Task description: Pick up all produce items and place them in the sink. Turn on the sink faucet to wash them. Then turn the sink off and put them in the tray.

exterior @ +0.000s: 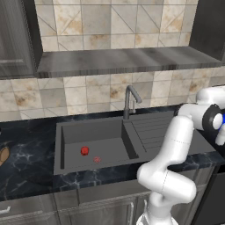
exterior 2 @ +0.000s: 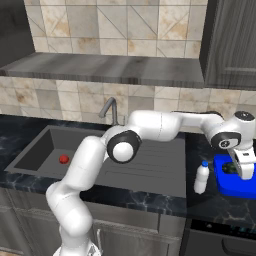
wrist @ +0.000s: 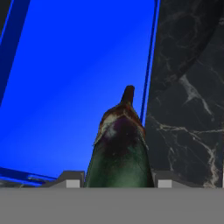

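Carrying the dark eggplant over the blue tray (exterior 2: 235, 189) at the right edge of the right base view.

Sink (exterior: 70, 132) fills mid-frame, the red ball (exterior: 85, 150) resting in its basin; gripper (exterior 2: 242, 172) is clamped on 1 eggplant (wrist: 120, 153), likely at its fat middle. Firm, smooth, somewhat slippery skin; lightish; hold the belly, not the thin stem.

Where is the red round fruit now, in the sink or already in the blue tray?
In the sink. The red ball lies on the floor of the basin, near the drain; the blue tray stands far off on the counter.
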